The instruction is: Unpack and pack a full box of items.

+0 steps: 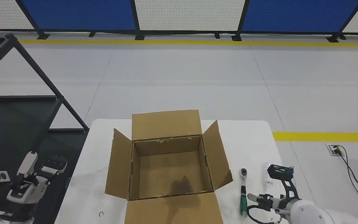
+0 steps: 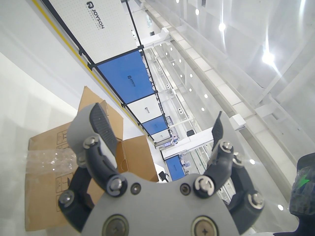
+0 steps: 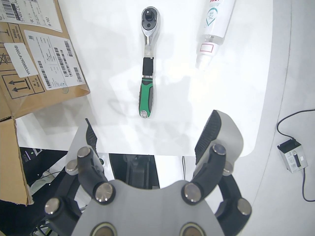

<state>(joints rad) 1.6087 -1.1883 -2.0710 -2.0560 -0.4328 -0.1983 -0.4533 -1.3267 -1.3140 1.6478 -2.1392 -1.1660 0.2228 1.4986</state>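
White table (image 1: 251, 145). The cardboard box (image 1: 166, 124) sits mid-table with all four flaps folded outward; inside, only its brown floor is visible. In the left wrist view a strip of clear tape runs over one flap, and the box (image 2: 73, 163) is partly hidden behind a finger.

The ratchet wrench (image 3: 148, 57) and the white bottle (image 3: 217, 18) lie side by side on the table between the box and the table's right edge, not touching. The bottle's far end is cut off in the right wrist view.

Right gripper (image 3: 151, 124): jaws spread wide, holding nothing. The wrench's green handle end points at the gap, close ahead but apart.

Left gripper (image 2: 157, 112): jaws also wide apart and unloaded, tilted up toward the ceiling, off the table's left side and well away from the box.
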